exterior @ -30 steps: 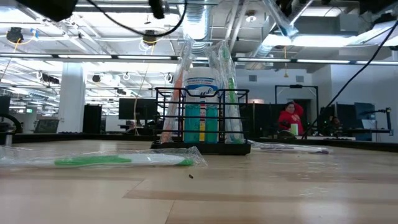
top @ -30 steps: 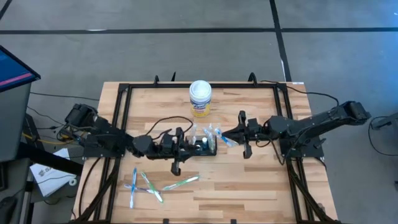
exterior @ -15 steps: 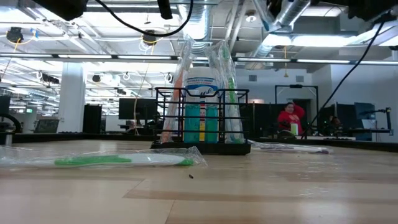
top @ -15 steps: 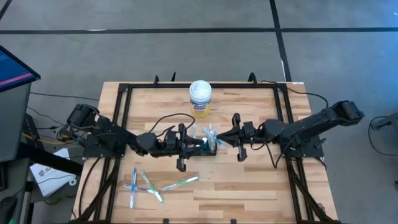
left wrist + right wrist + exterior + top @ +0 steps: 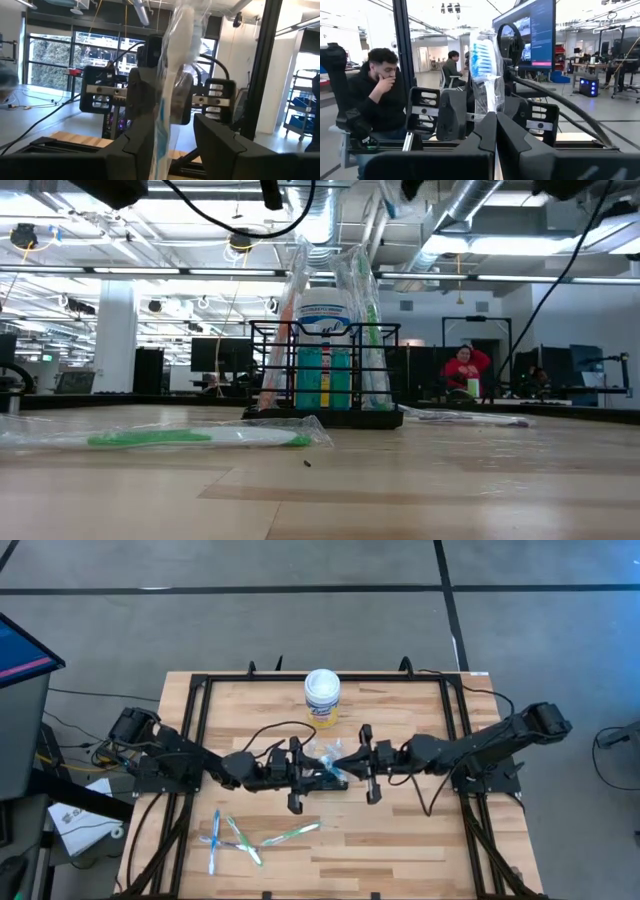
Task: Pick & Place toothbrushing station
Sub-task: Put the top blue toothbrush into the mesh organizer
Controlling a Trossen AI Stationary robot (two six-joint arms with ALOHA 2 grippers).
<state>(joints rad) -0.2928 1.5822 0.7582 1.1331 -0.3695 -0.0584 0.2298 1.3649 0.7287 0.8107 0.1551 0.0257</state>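
Jaws: right gripper (image 5: 492,131) clamped on wrapped toothbrush (image 5: 483,75) — left gripper (image 5: 170,145) parted, both outstretched over caddy (image 5: 326,370).

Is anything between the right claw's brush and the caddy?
Yes. The left claw, open, straddles the same wrapped brush just above the caddy, facing the right claw, which is shut on it.

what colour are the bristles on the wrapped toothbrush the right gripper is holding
Blue and white bristles on the wrapped toothbrush, held by the right gripper; right wrist view shows it best.
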